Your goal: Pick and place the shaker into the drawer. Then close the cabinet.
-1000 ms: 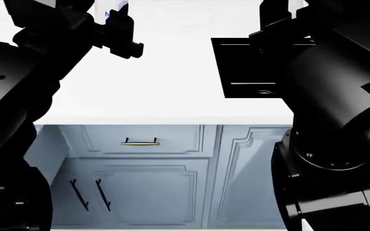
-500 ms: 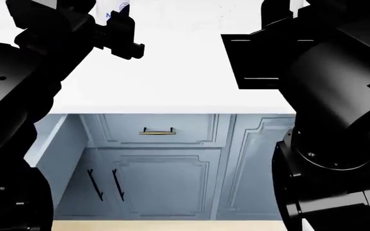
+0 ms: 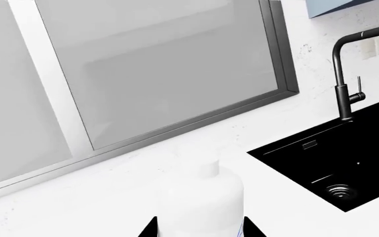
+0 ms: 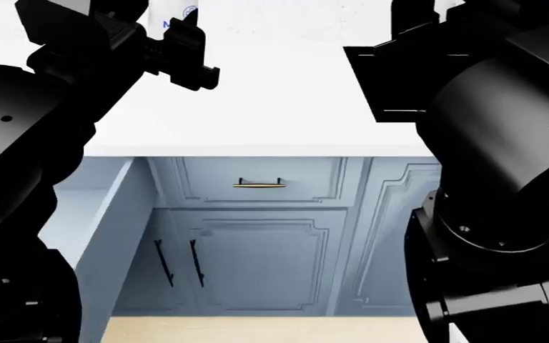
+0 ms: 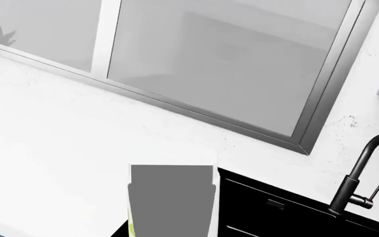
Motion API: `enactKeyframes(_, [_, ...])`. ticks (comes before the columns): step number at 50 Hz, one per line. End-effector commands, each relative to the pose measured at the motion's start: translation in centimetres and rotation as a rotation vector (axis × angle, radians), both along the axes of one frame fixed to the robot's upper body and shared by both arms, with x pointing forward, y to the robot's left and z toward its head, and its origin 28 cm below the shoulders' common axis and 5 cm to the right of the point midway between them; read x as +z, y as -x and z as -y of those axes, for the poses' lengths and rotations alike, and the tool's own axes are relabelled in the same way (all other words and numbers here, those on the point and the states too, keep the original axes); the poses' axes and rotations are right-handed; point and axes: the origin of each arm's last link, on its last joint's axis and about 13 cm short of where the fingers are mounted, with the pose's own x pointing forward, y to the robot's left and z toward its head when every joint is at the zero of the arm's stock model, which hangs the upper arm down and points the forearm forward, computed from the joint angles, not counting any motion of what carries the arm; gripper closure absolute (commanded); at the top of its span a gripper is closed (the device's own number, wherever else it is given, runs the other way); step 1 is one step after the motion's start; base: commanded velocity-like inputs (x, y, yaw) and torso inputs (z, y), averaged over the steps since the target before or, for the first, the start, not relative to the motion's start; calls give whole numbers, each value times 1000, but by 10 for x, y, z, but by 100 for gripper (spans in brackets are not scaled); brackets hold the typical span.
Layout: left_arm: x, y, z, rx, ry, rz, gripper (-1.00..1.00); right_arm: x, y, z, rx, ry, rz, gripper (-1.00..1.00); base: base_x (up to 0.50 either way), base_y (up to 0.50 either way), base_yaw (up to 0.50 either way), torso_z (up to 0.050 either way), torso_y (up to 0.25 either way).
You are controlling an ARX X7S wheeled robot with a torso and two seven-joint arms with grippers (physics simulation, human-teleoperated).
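Bottom centre of the left wrist view: white shaker [image 3: 201, 202] gripped by left tool [image 3: 199, 228] above the bench [image 3: 97, 197], sink [image 3: 347, 163] at right. Head view: shaker [image 4: 174, 16] top left, cabinet [image 4: 255, 236] lower centre, drawer [image 4: 103, 214] open at left. Right wrist view: right tool [image 5: 171, 217] clamps a grey-topped container [image 5: 171, 192], bottom centre.

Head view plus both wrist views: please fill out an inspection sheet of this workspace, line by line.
Surface: white countertop, with a black sink and black faucet set into it.
Job's things: shaker, white, held above the countertop. The cabinet fronts that show are shut. The pale panel jutting out at the left is probably the open drawer.
Clutter: grey-and-white block close to the right wrist camera, unidentified.
Grippers: left gripper closed on the shaker; right gripper state not readable.
Cables: nothing seen.
Surroundings: window behind the counter.
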Motion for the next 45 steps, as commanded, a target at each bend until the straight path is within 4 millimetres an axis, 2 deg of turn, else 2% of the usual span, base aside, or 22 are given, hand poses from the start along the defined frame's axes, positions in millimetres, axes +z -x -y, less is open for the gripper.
enactKeyframes(1, [1,0,0,6,5,2,100,0,0,-3,-2,15,2,100,0,500,0,0,0])
enactKeyframes(45, [-5,-6,2,-1,4,-17,100,-6,-1,-3,6,18,-16,100,-1,500,0,0,1])
